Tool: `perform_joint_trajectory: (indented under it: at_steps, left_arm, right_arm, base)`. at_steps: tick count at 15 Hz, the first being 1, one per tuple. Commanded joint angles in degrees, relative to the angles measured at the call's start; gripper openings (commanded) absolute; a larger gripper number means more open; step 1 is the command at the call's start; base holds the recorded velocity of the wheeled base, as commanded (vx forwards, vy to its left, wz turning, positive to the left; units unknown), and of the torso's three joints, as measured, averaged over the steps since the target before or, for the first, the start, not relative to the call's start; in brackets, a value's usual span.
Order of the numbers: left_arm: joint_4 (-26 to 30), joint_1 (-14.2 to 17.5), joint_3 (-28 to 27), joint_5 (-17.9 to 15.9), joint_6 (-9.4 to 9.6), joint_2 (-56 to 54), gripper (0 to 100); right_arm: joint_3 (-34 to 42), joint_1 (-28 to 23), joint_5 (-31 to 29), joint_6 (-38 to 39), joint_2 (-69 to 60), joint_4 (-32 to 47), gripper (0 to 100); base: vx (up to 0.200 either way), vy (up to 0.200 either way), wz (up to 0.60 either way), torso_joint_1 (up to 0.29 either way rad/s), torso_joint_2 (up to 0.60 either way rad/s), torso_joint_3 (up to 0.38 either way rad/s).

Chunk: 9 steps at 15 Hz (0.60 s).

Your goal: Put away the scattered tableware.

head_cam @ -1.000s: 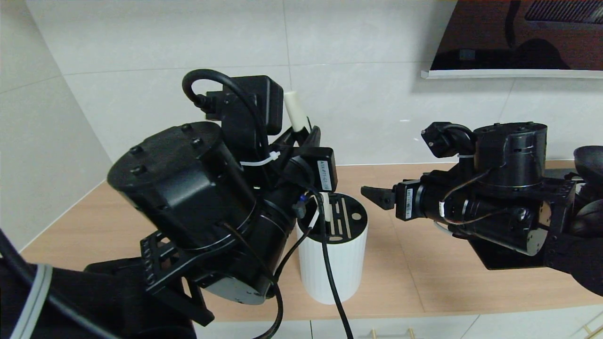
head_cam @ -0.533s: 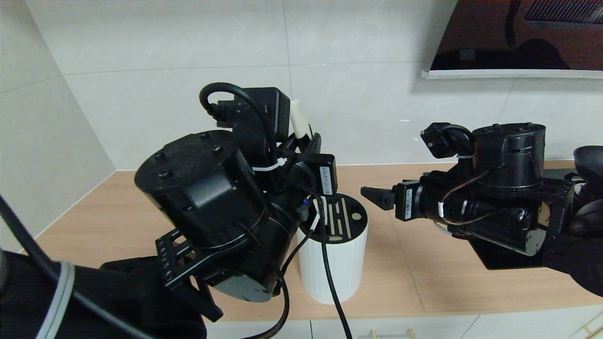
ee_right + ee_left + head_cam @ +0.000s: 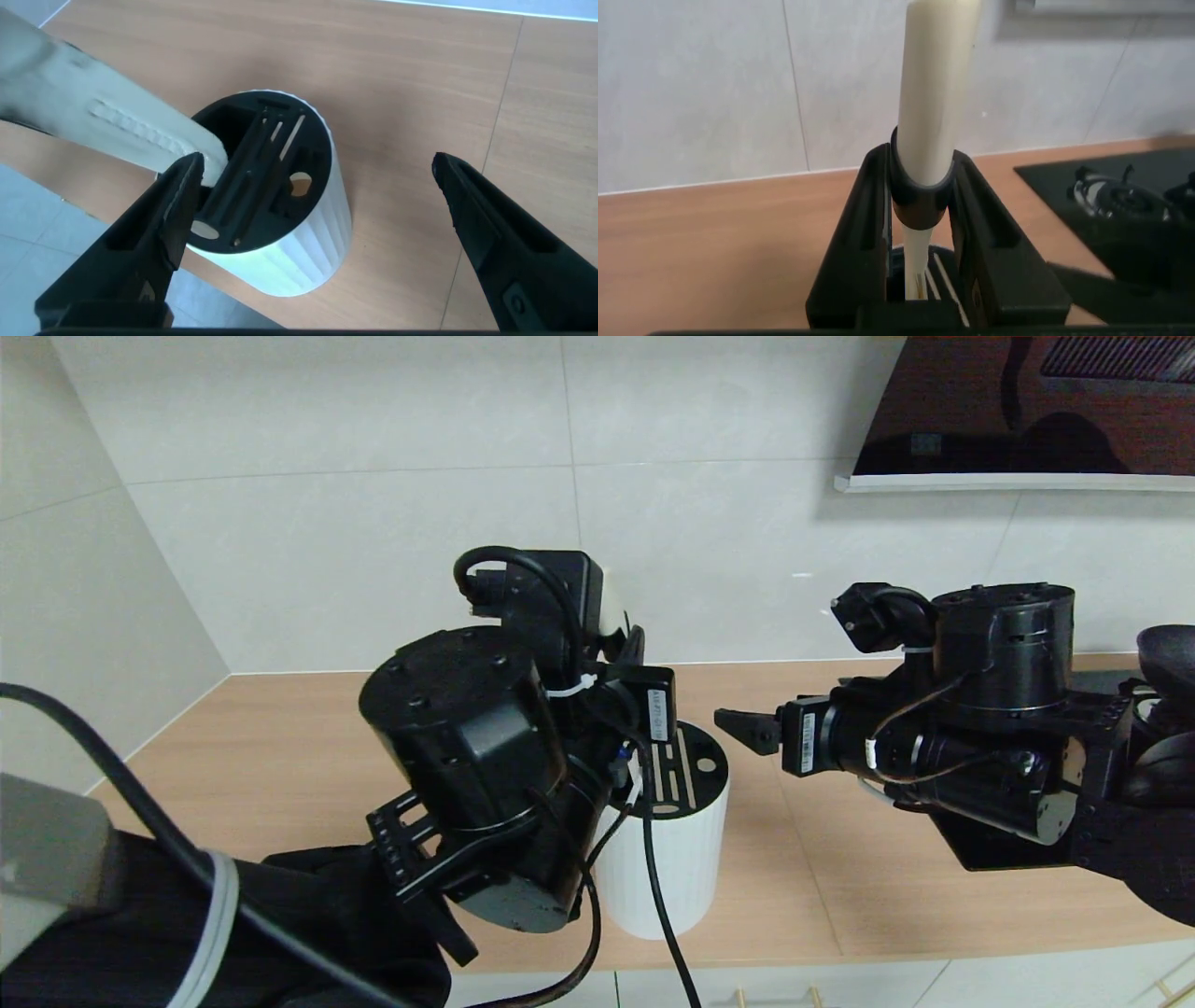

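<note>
A white ribbed utensil holder [image 3: 667, 859] with a black slotted top stands on the wooden counter [image 3: 280, 747]. My left gripper [image 3: 630, 663] is directly above it, shut on a cream-handled utensil [image 3: 612, 612] held upright. In the left wrist view the cream handle [image 3: 936, 84] rises between the black fingers [image 3: 868, 233], and its lower end goes down into the holder's top [image 3: 929, 275]. The right wrist view shows the cream utensil [image 3: 112, 117] entering a slot of the holder [image 3: 290, 252]. My right gripper [image 3: 747, 726] hovers just right of the holder, open and holding nothing.
A black hob [image 3: 990, 849] lies on the counter at the right, under my right arm, and appears as a hob [image 3: 1130, 201] in the left wrist view. A dark range hood [image 3: 1027, 411] hangs at the upper right. White tiled wall stands behind.
My left arm has come down and to the right, lowering the cream-handled utensil toward and into the holder's top. The right arm has stayed put.
</note>
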Motion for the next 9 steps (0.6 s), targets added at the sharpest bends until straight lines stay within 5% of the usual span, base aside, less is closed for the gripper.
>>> perform_joint_trajectory:
  at_steps: [1, 9]
  left_arm:
    - [0.03, 0.44, -0.28, 0.07, -0.07, 2.52, 0]
    - [-0.06, 2.20, -1.95, 0.95, -1.12, 9.20, 0]
  right_arm:
    - [-0.01, 0.02, 0.01, -0.01, 0.31, 0.00, 100]
    - [-0.09, 0.02, -0.08, -0.01, 0.75, 0.00, 100]
  base:
    - [0.000, 0.000, 0.00, 0.000, 0.00, 0.000]
    - [0.000, 0.000, 0.00, 0.000, 0.00, 0.000]
